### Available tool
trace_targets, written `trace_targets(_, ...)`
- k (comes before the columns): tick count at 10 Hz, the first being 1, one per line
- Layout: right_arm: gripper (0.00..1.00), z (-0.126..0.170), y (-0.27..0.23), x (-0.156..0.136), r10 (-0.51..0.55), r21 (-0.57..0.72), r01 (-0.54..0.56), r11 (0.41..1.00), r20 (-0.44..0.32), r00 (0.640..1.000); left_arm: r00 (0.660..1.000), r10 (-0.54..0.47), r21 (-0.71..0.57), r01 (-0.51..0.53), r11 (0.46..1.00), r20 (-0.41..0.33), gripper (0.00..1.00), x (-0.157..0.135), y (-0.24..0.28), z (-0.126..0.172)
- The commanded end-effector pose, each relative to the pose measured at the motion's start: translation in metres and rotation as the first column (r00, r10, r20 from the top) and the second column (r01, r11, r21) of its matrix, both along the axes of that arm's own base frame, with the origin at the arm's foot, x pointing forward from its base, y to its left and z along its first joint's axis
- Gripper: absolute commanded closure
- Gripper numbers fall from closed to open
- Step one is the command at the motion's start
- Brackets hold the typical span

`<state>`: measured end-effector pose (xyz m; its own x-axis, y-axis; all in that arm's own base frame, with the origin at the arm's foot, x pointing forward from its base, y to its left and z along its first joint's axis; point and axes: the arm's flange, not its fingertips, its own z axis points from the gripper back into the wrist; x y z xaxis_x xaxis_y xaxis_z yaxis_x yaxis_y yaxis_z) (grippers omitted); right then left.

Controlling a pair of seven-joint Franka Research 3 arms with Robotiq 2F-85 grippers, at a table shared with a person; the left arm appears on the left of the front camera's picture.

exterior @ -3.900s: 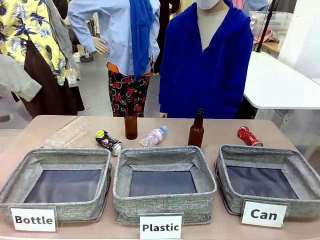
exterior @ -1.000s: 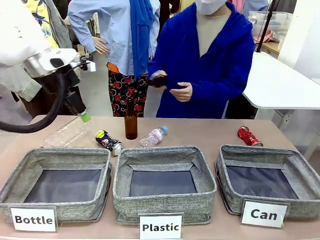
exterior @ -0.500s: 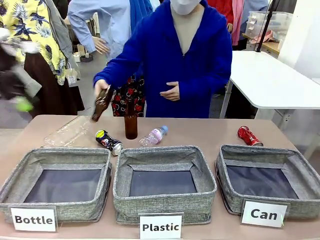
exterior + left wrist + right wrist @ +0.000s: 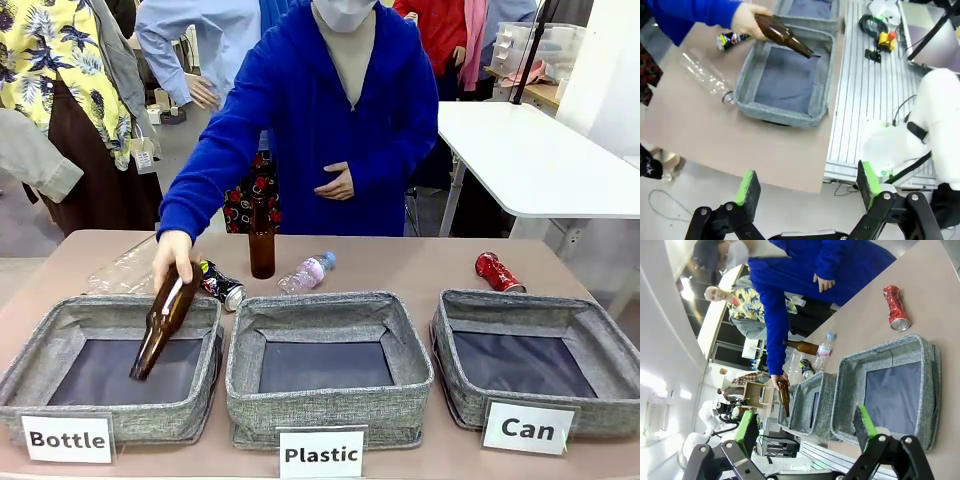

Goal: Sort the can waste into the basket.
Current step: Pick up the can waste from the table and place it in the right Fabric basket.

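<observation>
Tan tabletop [image 4: 440,265], white table [image 4: 540,160] behind

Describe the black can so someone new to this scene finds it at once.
Find the basket carded "Bottle" at the table's left. Behind its far right corner, by the person's hand, lies the black can. Unlike the upright brown bottle and small clear bottle nearby, it is crushed, with yellow-green print and a silver end.
</observation>
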<state>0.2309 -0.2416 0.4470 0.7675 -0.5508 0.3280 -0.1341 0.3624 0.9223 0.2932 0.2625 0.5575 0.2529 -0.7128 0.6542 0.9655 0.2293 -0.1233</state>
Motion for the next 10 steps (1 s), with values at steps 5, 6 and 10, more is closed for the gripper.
trace_targets(5,0.0,0.002,-0.001,0.002,-0.002,0.004,0.002,1.0,0.039,0.999,1.0,-0.024,-0.047,0.023,0.999,-0.013,0.0,0.012,-0.001,-0.04)
trace_targets(6,0.0,0.002,-0.001,0.002,-0.002,0.004,0.002,1.0,0.039,0.999,1.0,-0.028,-0.022,0.028,0.999,-0.011,0.0,0.018,-0.011,-0.031)
trace_targets(10,0.0,0.002,-0.001,0.002,-0.002,0.004,0.002,1.0,0.039,0.999,0.987,-0.158,0.253,0.161,0.954,-0.032,0.0,0.085,-0.123,0.009)
